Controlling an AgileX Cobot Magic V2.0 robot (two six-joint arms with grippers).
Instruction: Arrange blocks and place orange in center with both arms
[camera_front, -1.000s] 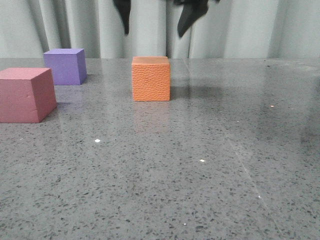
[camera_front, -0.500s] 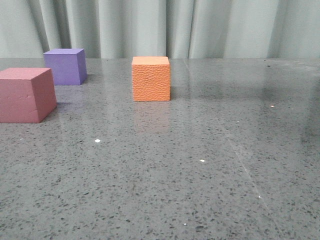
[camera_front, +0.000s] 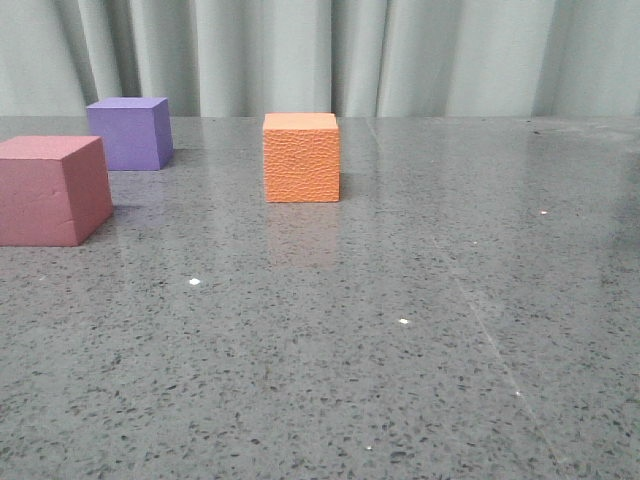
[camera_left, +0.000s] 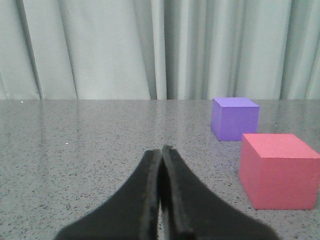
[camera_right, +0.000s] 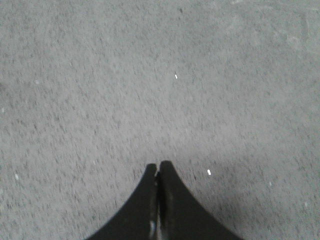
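The orange cube (camera_front: 301, 158) with a pebbled face stands on the grey speckled table (camera_front: 420, 330), at mid-depth near the centre of the front view. To its left sit the purple cube (camera_front: 129, 133) farther back and the pink-red cube (camera_front: 52, 190) nearer. No gripper shows in the front view. My left gripper (camera_left: 161, 150) is shut and empty, low over the table, with the purple cube (camera_left: 234, 118) and pink-red cube (camera_left: 279, 170) ahead to one side. My right gripper (camera_right: 158, 165) is shut and empty above bare table; the picture is blurred.
A pale pleated curtain (camera_front: 320, 55) hangs behind the table's far edge. Small white specks (camera_front: 195, 282) dot the tabletop.
Earlier, dark gripper fingers hung above the orange cube at the top of the front view. They rose out of that view, and their shadow beside the cube faded. The cubes stayed put.
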